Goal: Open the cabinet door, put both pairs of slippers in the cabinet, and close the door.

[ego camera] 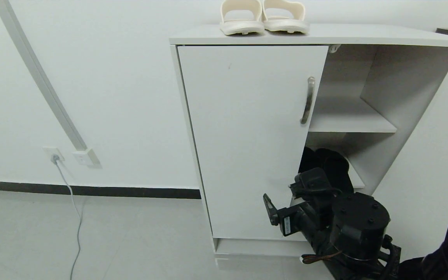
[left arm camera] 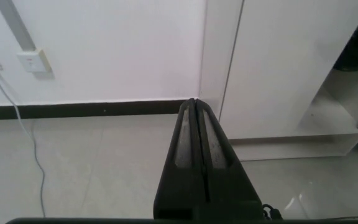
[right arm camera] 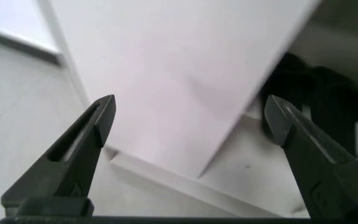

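Black slippers (right arm camera: 334,102) lie shelved just beyond the spread right fingers (right arm camera: 73,155).

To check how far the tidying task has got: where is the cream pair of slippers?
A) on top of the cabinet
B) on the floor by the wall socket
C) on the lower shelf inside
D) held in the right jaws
A: the cream slippers sit side by side on top of the cabinet; the black pair lies on the lower shelf inside.
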